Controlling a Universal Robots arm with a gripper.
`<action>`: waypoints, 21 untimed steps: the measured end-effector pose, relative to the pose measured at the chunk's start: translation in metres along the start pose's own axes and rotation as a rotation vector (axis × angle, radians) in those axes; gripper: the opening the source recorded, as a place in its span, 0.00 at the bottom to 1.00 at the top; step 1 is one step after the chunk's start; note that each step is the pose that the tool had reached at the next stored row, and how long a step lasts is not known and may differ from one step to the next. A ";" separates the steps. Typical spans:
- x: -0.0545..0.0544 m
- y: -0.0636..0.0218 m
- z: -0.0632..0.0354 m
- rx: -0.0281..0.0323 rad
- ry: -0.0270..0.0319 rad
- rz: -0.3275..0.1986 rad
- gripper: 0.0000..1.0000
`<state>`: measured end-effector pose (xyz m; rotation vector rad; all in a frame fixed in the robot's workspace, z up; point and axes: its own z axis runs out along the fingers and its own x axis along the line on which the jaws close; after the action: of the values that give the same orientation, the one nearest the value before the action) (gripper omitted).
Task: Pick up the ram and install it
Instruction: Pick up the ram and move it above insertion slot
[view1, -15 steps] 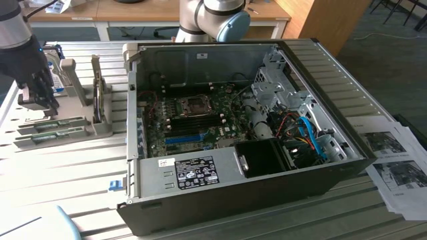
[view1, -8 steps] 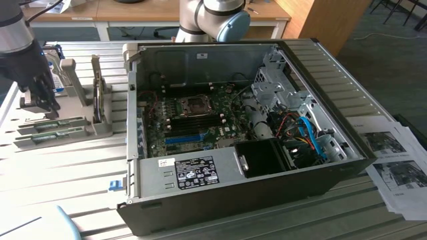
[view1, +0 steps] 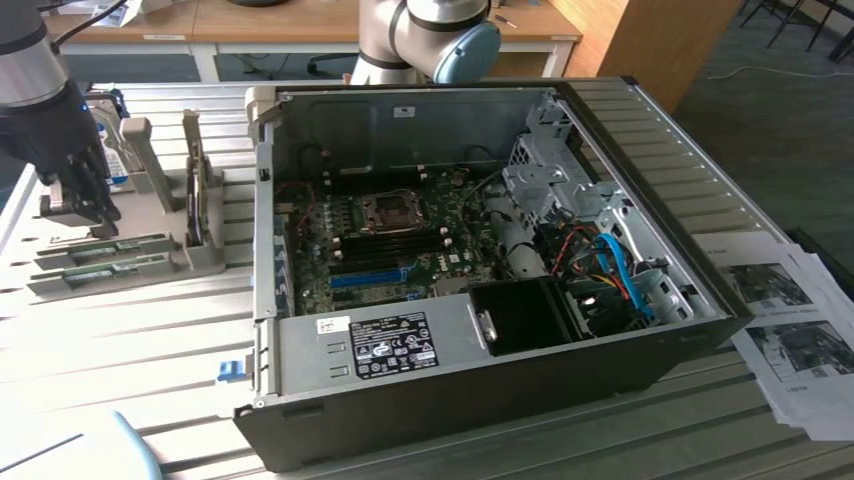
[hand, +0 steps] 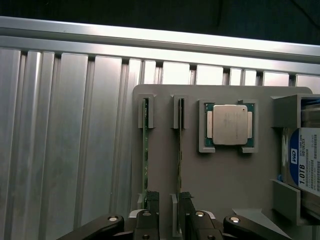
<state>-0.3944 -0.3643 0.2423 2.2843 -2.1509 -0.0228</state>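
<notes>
Two ram strips stand on edge in a grey holder (hand: 235, 185): a green ram (hand: 146, 150) and a second ram (hand: 180, 150) beside it. In the exterior view the same ram strips (view1: 114, 248) lie in the holder (view1: 187, 262) at that view's left. My gripper (view1: 80, 205) hangs just above their end, open and holding nothing. Seen from the wrist, the gripper (hand: 167, 215) has one dark fingertip (hand: 149, 207) over the end of each strip. The open computer case (view1: 601, 350) sits mid-table with its motherboard (view1: 400, 235) exposed.
A processor chip (hand: 230, 124) and a silver hard drive (hand: 306, 165) with a blue label sit in the same holder. A blue slot (view1: 367, 277) is on the motherboard, with cables (view1: 617, 265) and a drive cage (view1: 554, 165) inside the case. Printed papers (view1: 787, 330) lie at the exterior view's right.
</notes>
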 end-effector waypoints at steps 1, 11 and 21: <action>0.000 0.0000 0.0004 0.0002 -0.0001 0.000 0.29; 0.000 -0.0001 0.0055 0.0001 0.0000 0.000 0.29; 0.000 -0.0002 0.0128 0.0000 0.0000 0.000 0.29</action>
<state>-0.3944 -0.3643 0.2296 2.2843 -2.1508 -0.0228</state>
